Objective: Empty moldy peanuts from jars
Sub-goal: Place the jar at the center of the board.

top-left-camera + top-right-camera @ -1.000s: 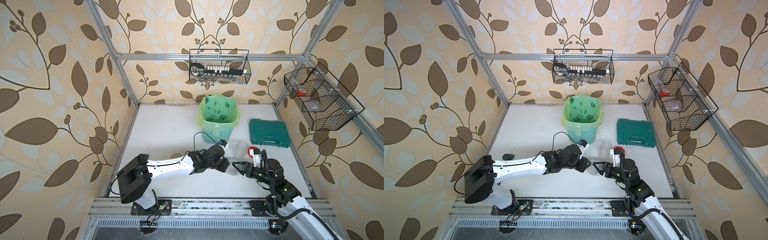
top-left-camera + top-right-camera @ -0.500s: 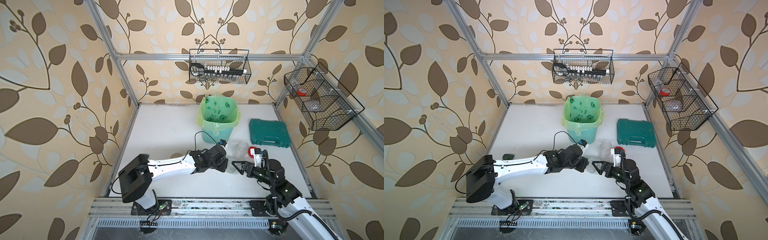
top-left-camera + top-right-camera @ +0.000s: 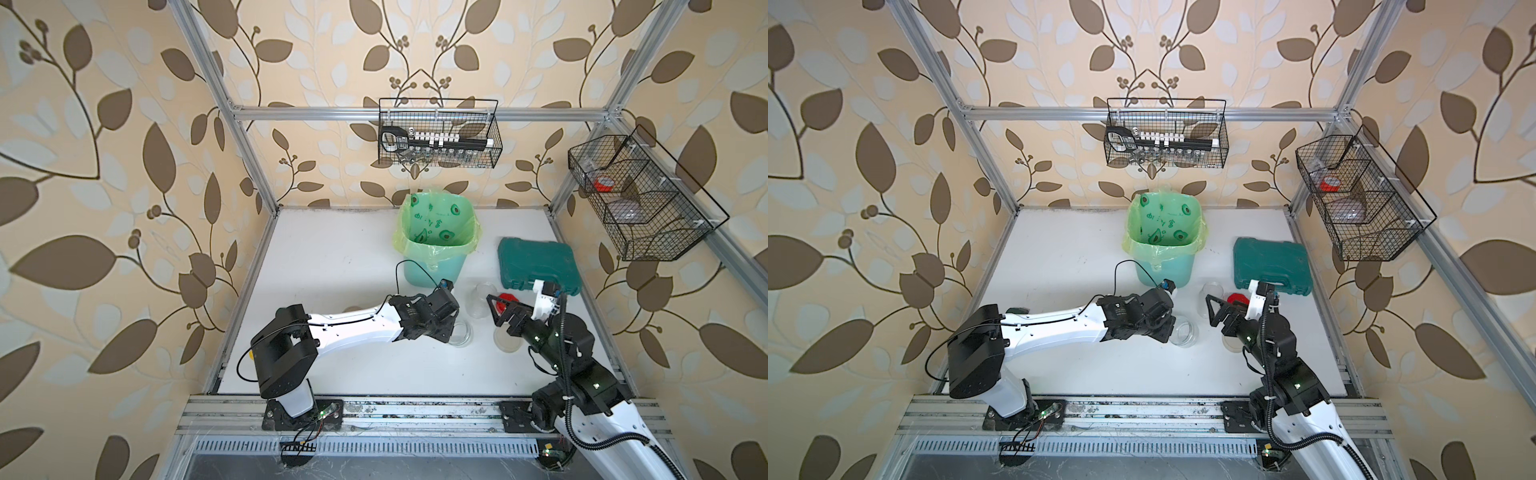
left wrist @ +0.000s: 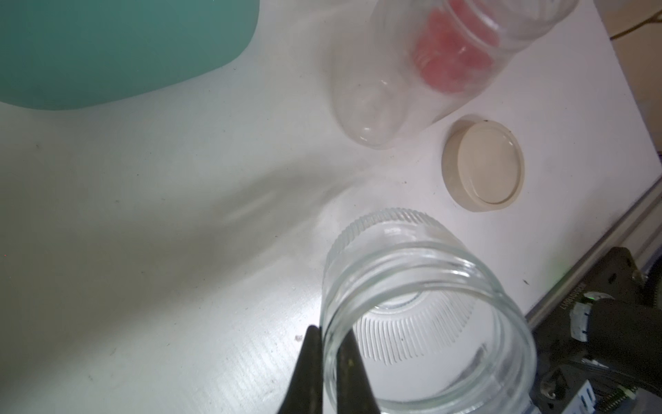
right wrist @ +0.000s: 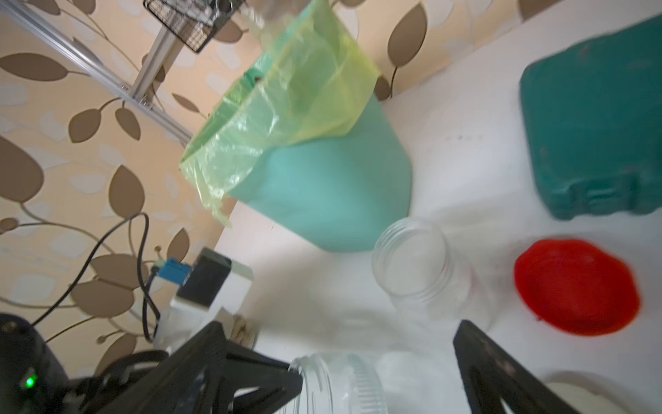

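White table (image 3: 332, 257). Landmark: mint-green plastic bin with green bag liner (image 3: 432, 270).

Right pincer (image 5: 340, 340): spread wide, empty, hovering well in front of bin.

Left pincer (image 4: 327, 344): clenched on rim wall of squat ribbed clear glass jar (image 4: 426, 308), one finger inside, one outside. Jar lidless, mouth up, in front of bin.

Tall clear jar (image 5: 415, 265): open, just beside bin. Round red screw lid (image 5: 576, 286) beyond it. Flat round beige lid (image 4: 481, 166) lies past the squat jar.

No moldy peanuts seen in either jar.

Judgement: glass is rigid, smooth and breakable, with some weight. Thin rim pinch may slip when tipped; grip across the body looks safer.
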You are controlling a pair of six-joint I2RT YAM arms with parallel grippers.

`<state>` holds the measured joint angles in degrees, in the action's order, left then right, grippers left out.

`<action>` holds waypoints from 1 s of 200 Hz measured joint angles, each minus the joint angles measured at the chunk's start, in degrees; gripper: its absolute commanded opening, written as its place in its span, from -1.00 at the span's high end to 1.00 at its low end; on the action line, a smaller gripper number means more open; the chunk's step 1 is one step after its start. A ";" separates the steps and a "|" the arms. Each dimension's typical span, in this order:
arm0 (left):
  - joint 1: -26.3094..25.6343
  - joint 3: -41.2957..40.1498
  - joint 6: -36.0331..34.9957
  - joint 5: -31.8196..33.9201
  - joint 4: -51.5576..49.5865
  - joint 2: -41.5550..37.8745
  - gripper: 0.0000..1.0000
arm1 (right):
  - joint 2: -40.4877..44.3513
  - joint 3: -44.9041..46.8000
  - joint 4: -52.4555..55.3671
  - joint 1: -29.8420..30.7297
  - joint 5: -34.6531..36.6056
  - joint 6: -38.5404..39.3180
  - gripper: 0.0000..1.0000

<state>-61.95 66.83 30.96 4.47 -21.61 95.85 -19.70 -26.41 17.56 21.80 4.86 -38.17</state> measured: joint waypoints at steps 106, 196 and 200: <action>-3.72 17.90 -0.48 2.05 -9.31 14.53 1.00 | -1.29 -7.72 5.90 -0.20 16.59 9.14 -0.99; -3.76 21.59 -0.42 2.16 -11.30 18.71 0.87 | 0.24 -8.11 7.61 -0.20 17.44 9.94 -0.99; -3.76 21.62 -0.42 2.16 -11.23 18.73 0.85 | 0.24 -8.11 7.63 -0.20 17.44 9.94 -0.99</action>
<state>-65.71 88.44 30.55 6.63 -32.84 114.59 -19.46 -34.52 25.19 21.61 22.31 -28.23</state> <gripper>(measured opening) 0.072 0.994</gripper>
